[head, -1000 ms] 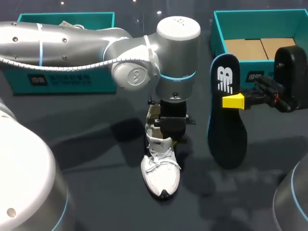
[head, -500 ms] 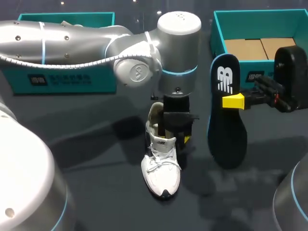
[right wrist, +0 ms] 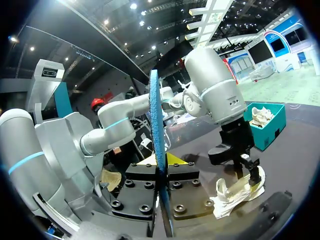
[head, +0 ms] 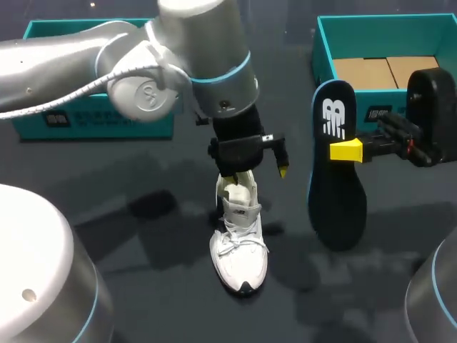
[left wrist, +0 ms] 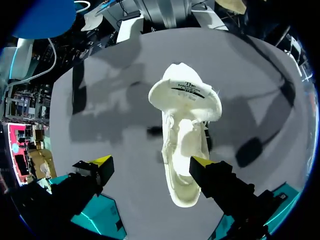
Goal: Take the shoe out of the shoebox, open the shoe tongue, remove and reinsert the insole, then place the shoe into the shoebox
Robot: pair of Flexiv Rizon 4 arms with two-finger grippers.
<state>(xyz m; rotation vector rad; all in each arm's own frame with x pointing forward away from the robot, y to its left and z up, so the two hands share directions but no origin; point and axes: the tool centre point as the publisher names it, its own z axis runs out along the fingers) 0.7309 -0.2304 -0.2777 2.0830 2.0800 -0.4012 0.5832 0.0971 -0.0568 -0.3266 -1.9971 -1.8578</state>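
A white shoe [head: 239,243] stands on the dark table, toe toward me; in the left wrist view the shoe [left wrist: 185,145] lies under the fingers with its mouth wide. My left gripper [head: 250,171] hangs open just above the heel, touching nothing; its yellow tips [left wrist: 100,161] stand far apart. My right gripper [head: 348,151] is shut on a dark insole [head: 335,168], held upright on edge to the right of the shoe. In the right wrist view the insole [right wrist: 154,115] rises edge-on from between the shut fingers of the right gripper [right wrist: 161,162], with the shoe [right wrist: 237,192] beyond.
A teal shoebox [head: 325,50] with a cardboard bottom stands at the back right, behind the insole. A second teal box [head: 93,118] sits at the back left, partly behind my left arm; the right wrist view shows something white in it [right wrist: 262,116].
My left gripper has opened, let go of the shoe and risen above it, its arm swinging left. The shoe stays upright. The right arm and insole have not moved.
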